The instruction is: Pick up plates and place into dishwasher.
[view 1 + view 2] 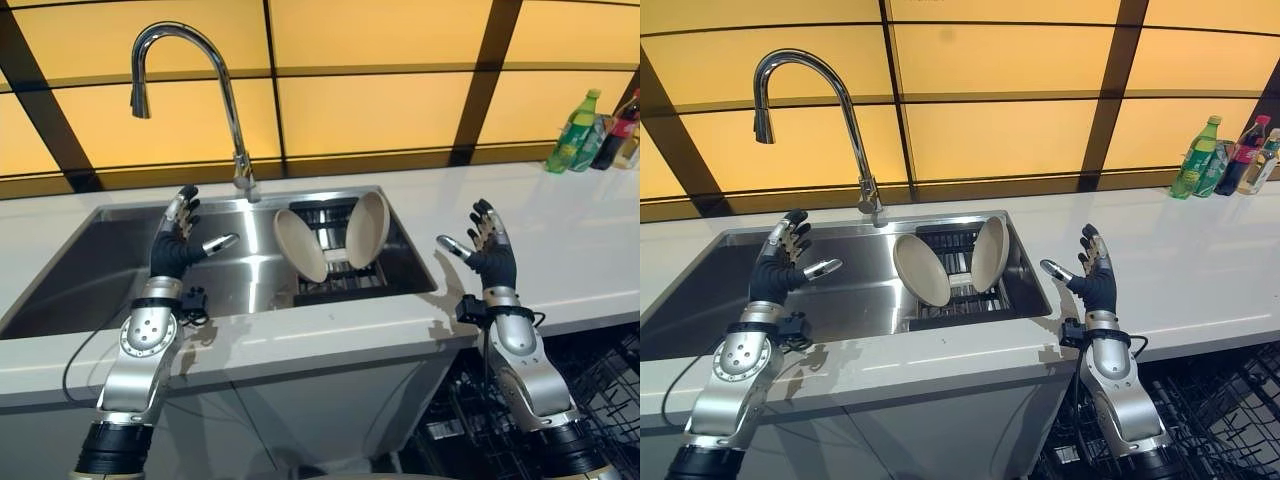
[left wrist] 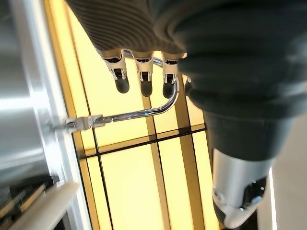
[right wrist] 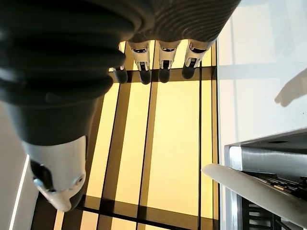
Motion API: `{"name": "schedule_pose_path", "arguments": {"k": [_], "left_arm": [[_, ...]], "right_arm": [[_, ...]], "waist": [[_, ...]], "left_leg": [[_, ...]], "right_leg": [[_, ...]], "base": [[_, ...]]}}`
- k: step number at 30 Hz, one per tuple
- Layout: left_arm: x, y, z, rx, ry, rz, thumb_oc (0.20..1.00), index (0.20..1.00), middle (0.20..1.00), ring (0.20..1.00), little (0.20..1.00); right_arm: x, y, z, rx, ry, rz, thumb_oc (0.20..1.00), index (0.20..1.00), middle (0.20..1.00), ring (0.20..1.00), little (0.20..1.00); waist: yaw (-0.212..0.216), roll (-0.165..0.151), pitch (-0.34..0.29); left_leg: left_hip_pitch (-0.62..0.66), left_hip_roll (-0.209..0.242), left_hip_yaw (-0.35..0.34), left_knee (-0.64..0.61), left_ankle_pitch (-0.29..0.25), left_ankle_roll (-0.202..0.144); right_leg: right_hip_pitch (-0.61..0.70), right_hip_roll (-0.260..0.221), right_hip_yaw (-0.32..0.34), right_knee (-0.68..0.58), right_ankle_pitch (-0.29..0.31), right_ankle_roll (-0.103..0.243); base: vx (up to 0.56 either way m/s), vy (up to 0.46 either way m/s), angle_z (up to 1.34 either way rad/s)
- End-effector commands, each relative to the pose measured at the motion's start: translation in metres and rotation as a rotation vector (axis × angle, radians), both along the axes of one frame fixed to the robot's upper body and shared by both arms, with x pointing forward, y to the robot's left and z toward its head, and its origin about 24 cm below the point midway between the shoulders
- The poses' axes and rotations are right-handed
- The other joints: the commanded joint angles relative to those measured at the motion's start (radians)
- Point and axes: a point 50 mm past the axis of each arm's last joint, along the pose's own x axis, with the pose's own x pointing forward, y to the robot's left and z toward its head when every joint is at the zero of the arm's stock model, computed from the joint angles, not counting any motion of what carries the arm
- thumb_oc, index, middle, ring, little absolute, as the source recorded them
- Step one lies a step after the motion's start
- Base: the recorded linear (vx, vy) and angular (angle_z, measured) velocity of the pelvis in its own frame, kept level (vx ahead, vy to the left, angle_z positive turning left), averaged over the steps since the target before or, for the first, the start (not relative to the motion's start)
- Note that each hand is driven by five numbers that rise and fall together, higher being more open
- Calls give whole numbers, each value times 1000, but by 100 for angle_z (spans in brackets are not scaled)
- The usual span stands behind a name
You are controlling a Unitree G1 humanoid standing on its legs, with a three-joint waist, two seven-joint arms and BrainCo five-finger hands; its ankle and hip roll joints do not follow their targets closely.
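I see two beige plates [image 1: 330, 242] leaning upright in the sink rack [image 1: 330, 280] (round, matte); left hand [image 1: 175, 245] and right hand [image 1: 490, 255] both spread, holding nothing.

Right robot hand [image 3: 96, 43] fingers extended; plate [image 3: 259, 189] edge beside sink [image 3: 268, 155] rim.

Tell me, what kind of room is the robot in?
Most likely a kitchen. There is a steel sink with a tall curved tap, two plates standing in a rack inside it, a white counter with drink bottles, and a dishwasher rack low on the right.
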Motion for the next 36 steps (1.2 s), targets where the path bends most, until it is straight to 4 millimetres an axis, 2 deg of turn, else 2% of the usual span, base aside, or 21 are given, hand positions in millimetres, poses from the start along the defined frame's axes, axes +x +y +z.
{"name": "schedule_pose_path", "arguments": {"k": [1, 6, 10, 14, 24, 31, 36], "left_arm": [[14, 15, 33, 169, -120, 65, 1000, 1000, 1000, 1000, 1000], [14, 28, 31, 329, -113, 149, 1000, 1000, 1000, 1000, 1000], [17, 37, 32, 505, -143, 221, 1000, 1000, 1000, 1000, 1000], [20, 41, 43, 711, -183, 258, 1000, 1000, 1000, 1000, 1000], [20, 45, 56, 1117, -252, 252, 1000, 1000, 1000, 1000, 1000], [24, 38, 71, 1283, -336, 208, 1000, 1000, 1000, 1000, 1000], [25, 29, 67, 1388, -364, 151, 1000, 1000, 1000, 1000, 1000]], "right_arm": [[8, -2, 34, -12, -133, 39, 1000, 1000, 1000, 1000, 1000], [9, -9, 41, -30, -140, 33, 1000, 1000, 1000, 1000, 1000], [14, -7, 37, -40, -134, 47, 1000, 1000, 1000, 1000, 1000], [10, -15, 39, -50, -127, 48, 1000, 1000, 1000, 1000, 1000], [4, -22, 24, -53, -70, 53, 1000, 1000, 1000, 1000, 1000], [5, -22, 23, -59, -61, 69, 1000, 1000, 1000, 1000, 1000], [4, -24, 22, -72, -48, 64, 1000, 1000, 1000, 1000, 1000]], "waist": [[-3, -20, -34], [15, -36, 4], [4, -23, 16], [-27, -10, -3], [-71, 15, -1], [-90, 25, 12], [-101, 33, 30]], "left_leg": [[-45, -44, 5, 2, 8, 37], [-131, -80, -47, 196, 0, 21], [-112, -90, -47, 136, -9, 44], [-78, -89, -28, 63, 0, 47], [-20, -110, 16, 20, -27, 69], [-8, -118, 34, 17, -42, 84], [-13, -123, 42, 31, -49, 89]], "right_leg": [[17, 61, -59, 11, -72, -53], [13, 61, -41, 20, -54, -71], [8, 57, -16, 26, -46, -70], [4, 46, -4, 24, -52, -56], [-4, 10, 24, 32, -45, -22], [-21, -6, 40, 49, -41, -5], [-38, -16, 54, 65, -36, 3]], "base": [[-10, -80, -1], [-16, -41, -3], [47, 141, -12], [94, 167, -12], [107, 115, -4], [58, 56, -6], [59, 48, -5]]}}
